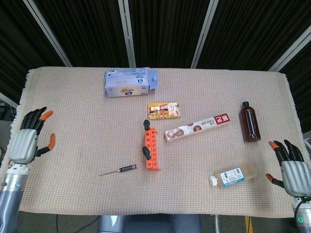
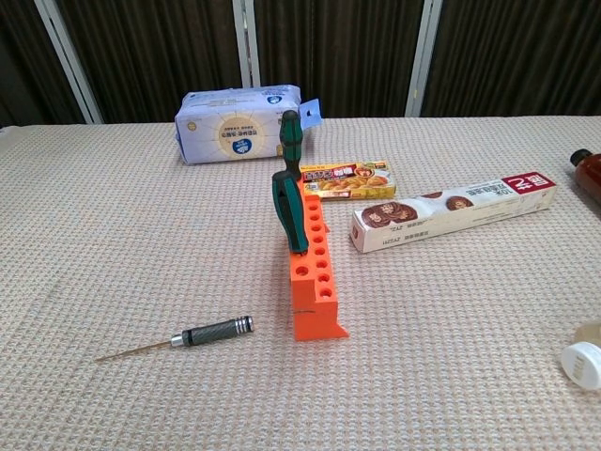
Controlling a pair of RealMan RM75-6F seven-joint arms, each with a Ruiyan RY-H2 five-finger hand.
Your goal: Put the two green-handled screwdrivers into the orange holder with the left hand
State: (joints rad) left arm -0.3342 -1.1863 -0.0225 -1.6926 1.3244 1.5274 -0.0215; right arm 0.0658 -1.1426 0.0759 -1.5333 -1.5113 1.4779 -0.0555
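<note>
Two green-handled screwdrivers stand upright in the orange holder (image 1: 151, 150) (image 2: 312, 269): one at its far end (image 1: 146, 125) (image 2: 291, 141), one near its middle (image 1: 145, 152) (image 2: 286, 209). My left hand (image 1: 29, 138) hangs at the table's left edge in the head view, fingers spread, holding nothing, far from the holder. My right hand (image 1: 286, 167) is at the front right corner, fingers apart and empty. Neither hand shows in the chest view.
A black-handled precision screwdriver (image 1: 118, 170) (image 2: 178, 338) lies left of the holder. A blue packet (image 1: 129, 83), a yellow box (image 1: 164, 110), a long box (image 1: 197, 127), a brown bottle (image 1: 249, 122) and a small clear bottle (image 1: 232, 175) lie around.
</note>
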